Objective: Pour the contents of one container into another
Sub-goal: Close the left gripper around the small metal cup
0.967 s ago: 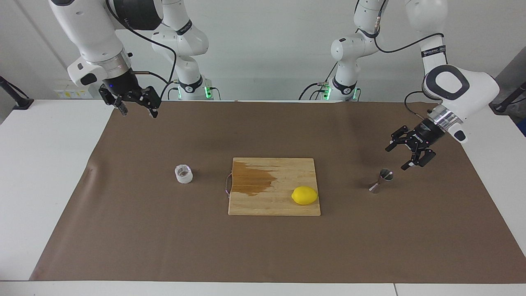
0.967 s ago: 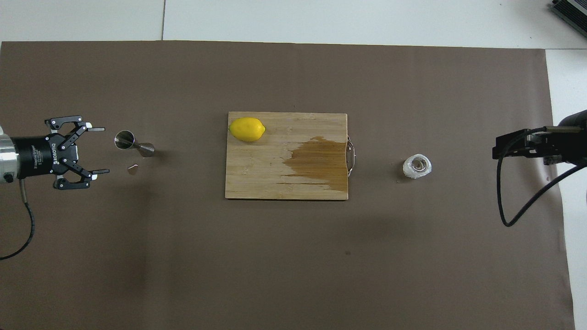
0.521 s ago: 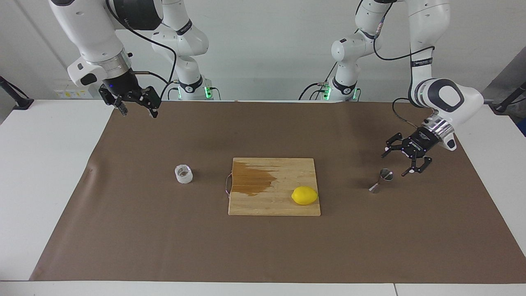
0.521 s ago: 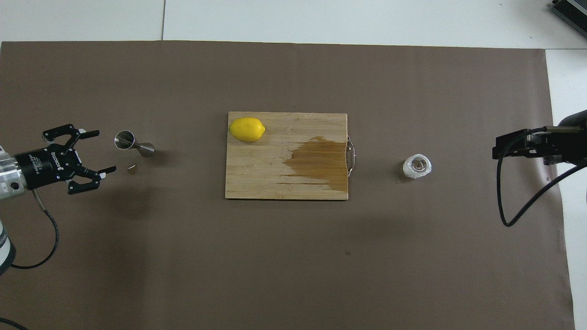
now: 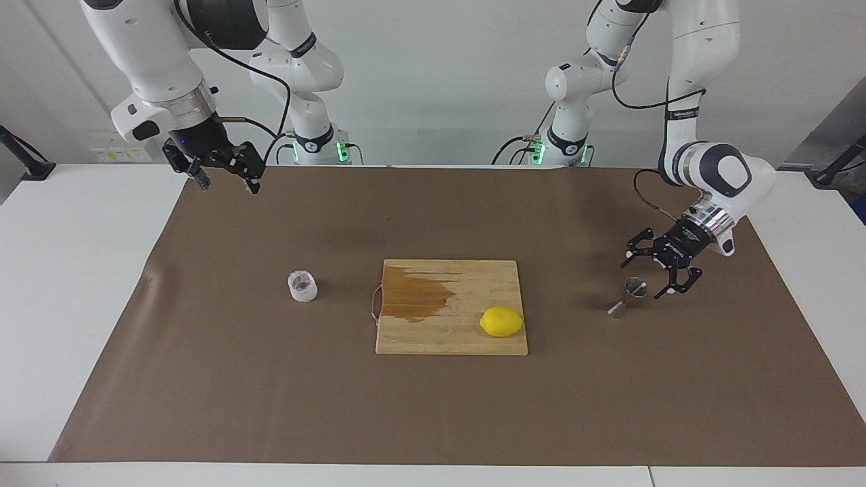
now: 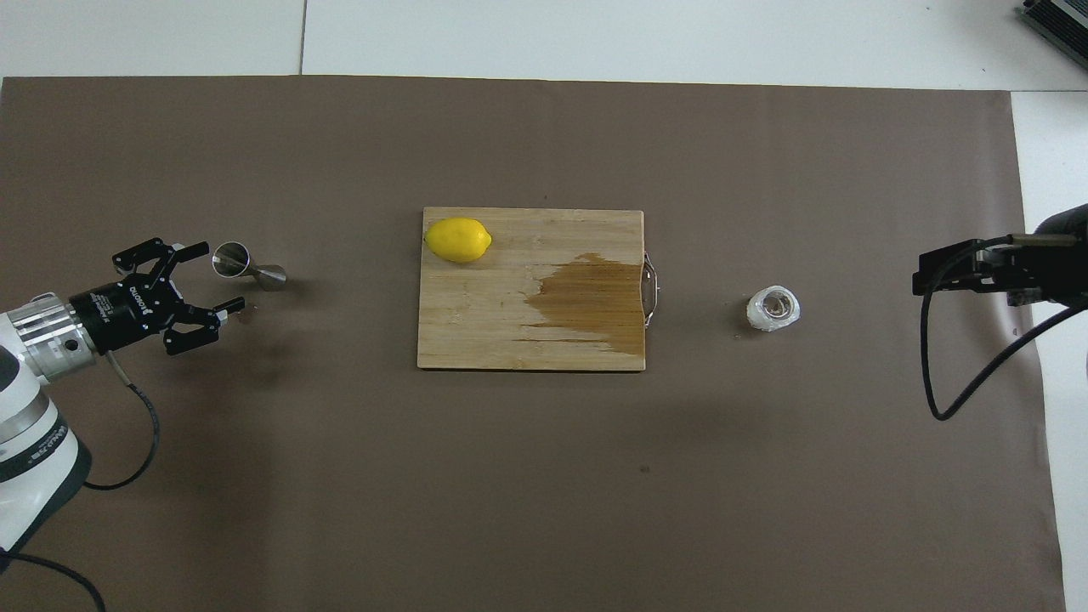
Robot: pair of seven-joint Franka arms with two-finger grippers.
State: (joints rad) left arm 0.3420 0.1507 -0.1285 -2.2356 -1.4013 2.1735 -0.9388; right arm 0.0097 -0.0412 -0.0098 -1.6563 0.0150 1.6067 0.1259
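Observation:
The small clear cup [image 5: 302, 285] [image 6: 773, 308] stands upright on the brown mat, toward the right arm's end of the table. The steel hourglass jigger [image 5: 626, 297] [image 6: 246, 265] stands upright toward the left arm's end. My left gripper [image 5: 646, 276] [image 6: 221, 276] is open and tilted down, low over the mat. It sits right beside the jigger's rim and is not touching it. My right gripper [image 5: 229, 186] [image 6: 926, 272] hangs open and empty, high over the mat at the right arm's end, well away from the cup.
A wooden cutting board [image 5: 419, 331] [image 6: 510, 340] lies mid-table between cup and jigger, with a dark wet stain. A yellow lemon [image 5: 501, 321] [image 6: 458, 240] rests on it. The brown mat [image 5: 433, 406] [image 6: 544, 476] covers most of the white table.
My left gripper has come down and moved in toward the jigger, staying open. The right arm, cup, jigger and lemon have not moved.

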